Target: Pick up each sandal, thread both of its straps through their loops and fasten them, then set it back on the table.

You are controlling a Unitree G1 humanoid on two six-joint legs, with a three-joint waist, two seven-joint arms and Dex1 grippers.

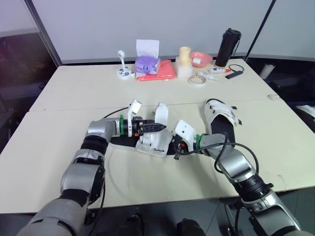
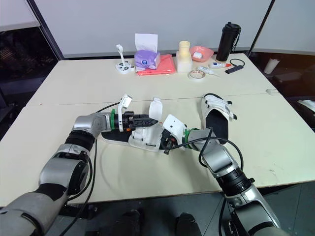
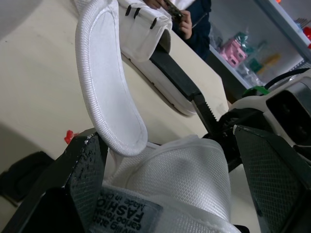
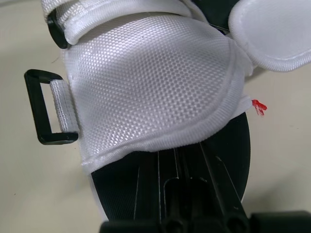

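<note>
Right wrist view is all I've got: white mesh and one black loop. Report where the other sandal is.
Observer: The second sandal lies sole-down on the table, apart from yours, on the robot's right, beyond the right arm.
Operator: Give me the left gripper's position.
Observer: The left gripper reaches in from the robot's left, over the near sandal.
Operator: Now the strap.
Observer: One white strap stands upright just past that gripper, its end free.
</note>
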